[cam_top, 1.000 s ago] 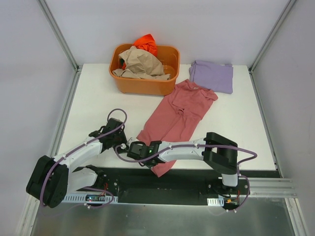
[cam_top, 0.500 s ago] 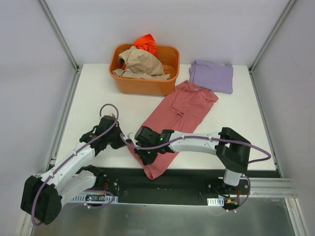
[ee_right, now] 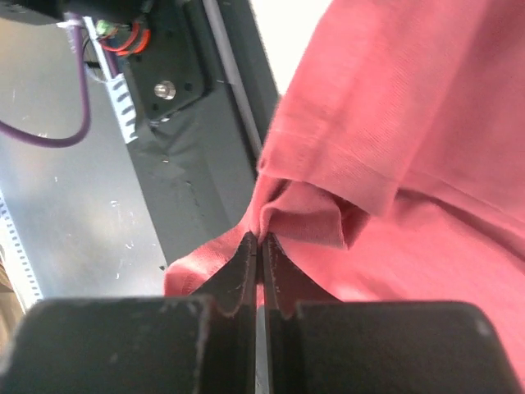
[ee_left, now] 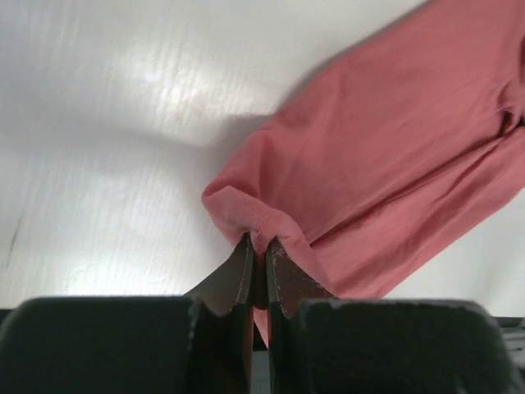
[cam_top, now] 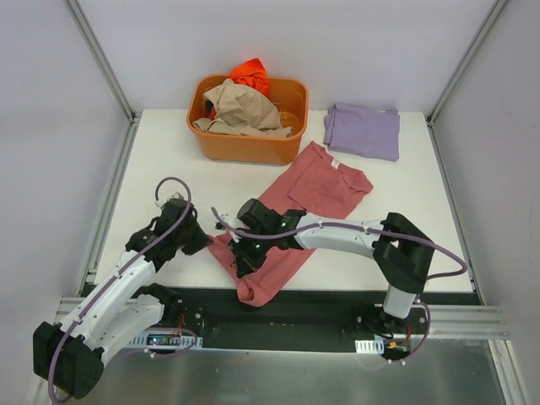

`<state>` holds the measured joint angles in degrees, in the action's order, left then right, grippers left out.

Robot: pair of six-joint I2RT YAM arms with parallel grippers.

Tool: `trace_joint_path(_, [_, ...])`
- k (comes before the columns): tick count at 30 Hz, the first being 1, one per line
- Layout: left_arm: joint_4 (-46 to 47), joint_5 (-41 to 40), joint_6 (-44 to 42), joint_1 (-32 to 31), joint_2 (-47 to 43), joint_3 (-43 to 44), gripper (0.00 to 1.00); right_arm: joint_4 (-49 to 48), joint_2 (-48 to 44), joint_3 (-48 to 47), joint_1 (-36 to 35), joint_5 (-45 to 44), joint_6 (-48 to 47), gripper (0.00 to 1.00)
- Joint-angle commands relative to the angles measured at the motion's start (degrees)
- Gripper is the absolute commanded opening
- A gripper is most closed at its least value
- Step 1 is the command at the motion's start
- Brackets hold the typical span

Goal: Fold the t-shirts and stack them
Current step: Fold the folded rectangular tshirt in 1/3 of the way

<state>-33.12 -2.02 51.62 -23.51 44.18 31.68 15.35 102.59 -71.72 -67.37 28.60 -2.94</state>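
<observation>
**Both grippers pinch the rose-red t-shirt [cam_top: 325,186]**

The soft, matte cloth lies rumpled on the smooth white table [cam_top: 169,169]. Its long axis runs diagonally from the near edge to the far right, collar end farthest. The left gripper [ee_left: 258,248] is clamped on a bunched fold at the shirt's left edge. The right gripper [ee_right: 261,242] is clamped on a hemmed fold. A folded lavender t-shirt [cam_top: 363,132] lies far right.

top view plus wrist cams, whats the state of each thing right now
rose-red t-shirt: partly spread, near end bunched
lavender t-shirt: folded flat, far right
orange tub: upright, holding shirts
tan t-shirt: crumpled in the orange tub
bright orange t-shirt: crumpled in the orange tub
left gripper: shut on the rose-red t-shirt
right gripper: shut on the rose-red t-shirt
</observation>
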Motion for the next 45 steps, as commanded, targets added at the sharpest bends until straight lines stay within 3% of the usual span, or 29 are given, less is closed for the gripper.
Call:
trace_joint_path(1, [10.2,3.6,-1.3,0.7,4.6,4.8,0.00,0.2,-6.0,3.9,6.0,2.6,1.8,0.00])
trace_joint_path(9, [23.1,8.2,-1.2,-1.0,20.9,14.8,0.00,5.3,-11.7,7.4,18.6,2.1,-0.7,0.00])
trace_joint_path(21, [25.2,9.7,-4.1,-2.9,41.7,32.1,0.00,12.2,-13.2,7.3,35.0,-0.5,-5.0,0.00])
trace_joint_path(34, [25.0,14.7,-6.8,-3.4,58.3,42.8,0.04,12.6,-7.1,5.7,40.1,-4.2,-4.6,0.00])
trace_joint_path(38, [24.8,12.8,-7.1,-3.6,60.2,43.7,0.07,10.1,-4.2,6.1,41.5,-6.4,-3.4,0.05])
trace_joint_path(39, [24.6,11.6,-7.7,-3.6,60.8,44.2,0.10,10.0,-3.1,5.6,41.9,-8.2,-2.5,0.06])
trace_joint_path(40, [24.3,11.1,-8.2,-3.6,61.4,44.8,0.16,10.0,-1.9,4.9,42.1,-9.3,-2.1,0.13])
trace_joint_path(44, [22.7,10.8,-10.1,-3.6,63.1,47.2,0.60,9.6,-0.9,3.3,42.6,-15.8,-1.0,0.44])
trace_joint_path(45, [22.4,11.2,-10.7,-3.6,63.0,47.5,0.64,9.9,-1.6,3.2,42.7,-16.7,-0.9,0.47])
